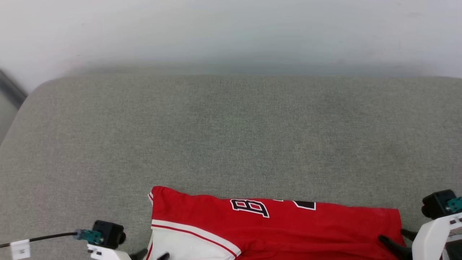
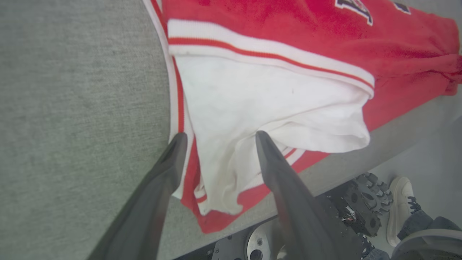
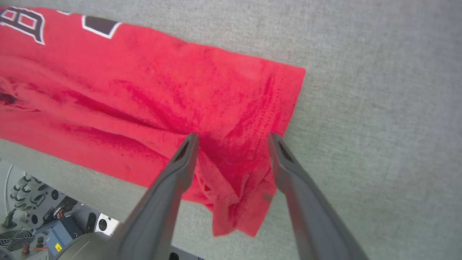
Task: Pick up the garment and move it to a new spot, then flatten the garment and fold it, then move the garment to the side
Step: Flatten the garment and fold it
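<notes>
At garment [image 1: 274, 227] ends, L end effector [image 2: 220, 134] & R end effector [image 3: 234, 135] tilt down, jaws apart.

Head cam looks fwd/down, far; both wrist cams close over garment [image 1: 288, 231] ends, shared w/ head.

Left gripper [image 2: 220, 134]: two long dark-grey fingers, matte, tapering to blunt tips. Right gripper [image 3: 234, 135]: same build, with a narrow recess near each tip.

Head view, 7 o'clock: black block [image 1: 108, 233], teal connector [image 1: 88, 235], thin black cable [image 1: 47, 237] carrying a white tag [image 1: 20, 248].

4 o'clock: smooth white wrist shell [image 1: 431, 234].
</notes>
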